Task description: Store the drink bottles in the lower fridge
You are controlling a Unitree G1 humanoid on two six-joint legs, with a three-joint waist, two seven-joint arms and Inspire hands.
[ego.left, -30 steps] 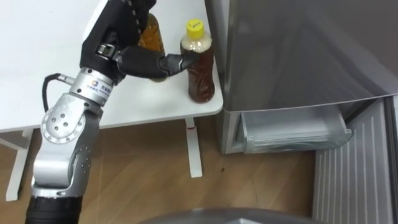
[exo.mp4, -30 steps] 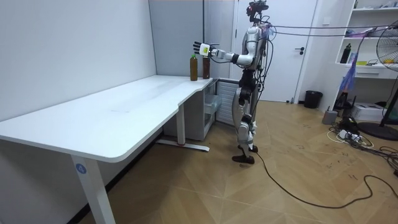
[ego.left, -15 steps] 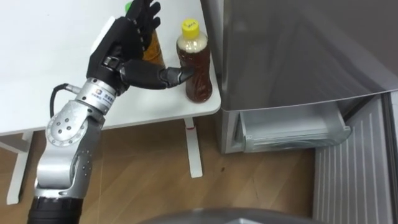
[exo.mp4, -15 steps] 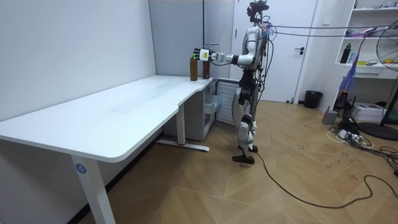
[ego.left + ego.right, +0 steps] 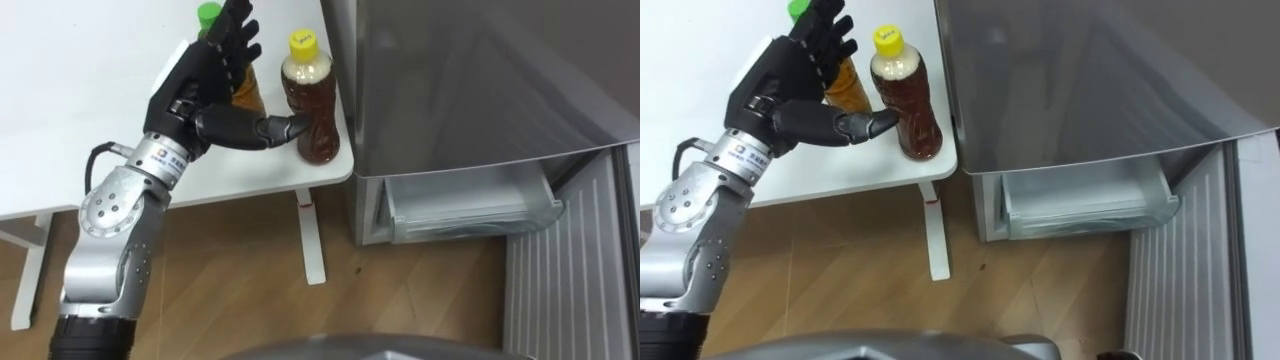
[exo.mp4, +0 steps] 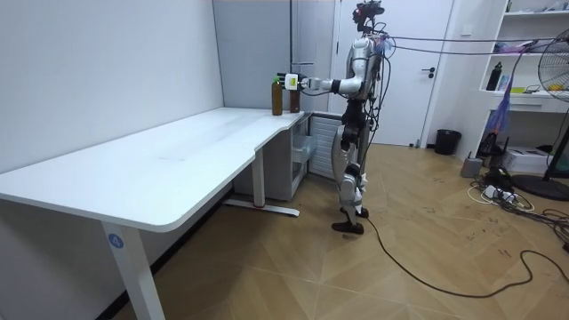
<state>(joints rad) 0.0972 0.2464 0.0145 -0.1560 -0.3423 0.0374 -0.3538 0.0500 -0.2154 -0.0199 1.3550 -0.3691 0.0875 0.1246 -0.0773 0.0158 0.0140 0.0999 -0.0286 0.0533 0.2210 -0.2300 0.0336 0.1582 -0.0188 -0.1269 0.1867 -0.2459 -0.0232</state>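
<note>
Two drinks stand at the corner of the white table (image 5: pixel 90 150): a brown bottle with a yellow cap (image 5: pixel 311 105) and, behind it to the left, an amber bottle with a green cap (image 5: pixel 244 88). My left hand (image 5: pixel 200 85) is open between them. Its thumb tip is in front of the yellow-capped bottle's side, and its straight fingers rise in front of the green-capped one. In the room view I stand at the table's far end, left hand (image 6: pixel 291 82) held out over the bottles (image 6: pixel 293 96). My right hand (image 6: pixel 375 105) hangs by my side, too small to read.
The grey fridge (image 5: pixel 480 80) stands right of the table. Its lower drawer (image 5: pixel 470 205) is pulled open, with a ribbed door panel (image 5: pixel 565 290) at the lower right. Wooden floor and a table leg (image 5: pixel 312 240) lie below.
In the room view my left hand has come down from above the bottles to their height. Its thumb stays in front of the yellow-capped bottle; both bottles stand where they were.
</note>
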